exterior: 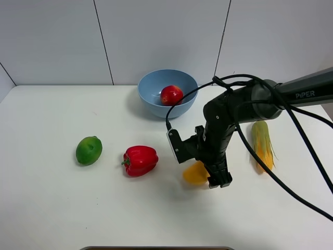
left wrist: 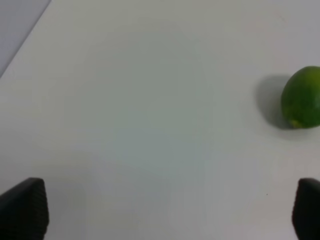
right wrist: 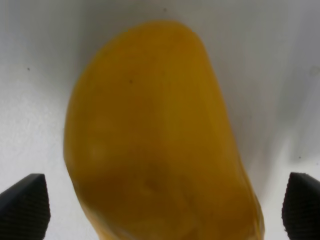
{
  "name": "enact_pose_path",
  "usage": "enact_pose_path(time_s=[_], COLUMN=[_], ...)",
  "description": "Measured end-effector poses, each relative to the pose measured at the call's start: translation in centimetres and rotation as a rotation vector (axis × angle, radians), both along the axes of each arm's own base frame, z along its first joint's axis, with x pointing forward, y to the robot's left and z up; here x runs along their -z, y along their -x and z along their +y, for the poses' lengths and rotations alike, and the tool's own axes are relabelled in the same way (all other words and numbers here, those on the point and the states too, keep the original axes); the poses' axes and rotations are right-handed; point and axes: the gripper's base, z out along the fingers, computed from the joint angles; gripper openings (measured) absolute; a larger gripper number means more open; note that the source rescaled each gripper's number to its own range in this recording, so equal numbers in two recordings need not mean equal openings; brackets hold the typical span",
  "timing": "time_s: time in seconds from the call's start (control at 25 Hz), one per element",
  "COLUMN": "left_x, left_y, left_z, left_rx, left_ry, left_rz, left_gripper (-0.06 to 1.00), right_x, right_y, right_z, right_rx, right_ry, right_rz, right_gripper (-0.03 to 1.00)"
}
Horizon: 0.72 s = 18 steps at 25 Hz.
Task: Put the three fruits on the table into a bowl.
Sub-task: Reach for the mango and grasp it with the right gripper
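The right gripper [right wrist: 164,207] points straight down at the table [exterior: 52,208], jaws wide astride the mango [exterior: 195,173] without gripping it. The second fruit's grasp looks in hand; next the jaws must close and lift. The left gripper [left wrist: 165,210] gapes empty near the lime [exterior: 89,150]. Farthest back, the red fruit [exterior: 171,95] sits in the bowl [exterior: 151,99].

One camera hangs high at the front and looks down across the whole tabletop [exterior: 47,208] to the back wall [exterior: 52,36]. The left wrist camera faces down on bare tabletop from some way above, only just catching the lime [left wrist: 302,97], which the high view also shows. The right wrist camera sits so close over the mango [right wrist: 155,135] that the fruit nearly fills its frame; the high view shows that same mango a little right of the tabletop's middle.
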Motion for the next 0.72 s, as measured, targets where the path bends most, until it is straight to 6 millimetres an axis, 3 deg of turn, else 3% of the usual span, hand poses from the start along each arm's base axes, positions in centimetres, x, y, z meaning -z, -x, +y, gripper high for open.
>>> enact_pose_path(time_s=[0.72], left_x=[0.00], left_y=[0.00], left_z=[0.00], left_rx=[0.000], left_ry=[0.000], left_rz=[0.000], left_gripper=[1.00], right_x=[0.00], right_y=[0.00], right_z=[0.00], right_rx=[0.001], right_ry=[0.000], right_rz=[0.000], right_gripper=[0.79])
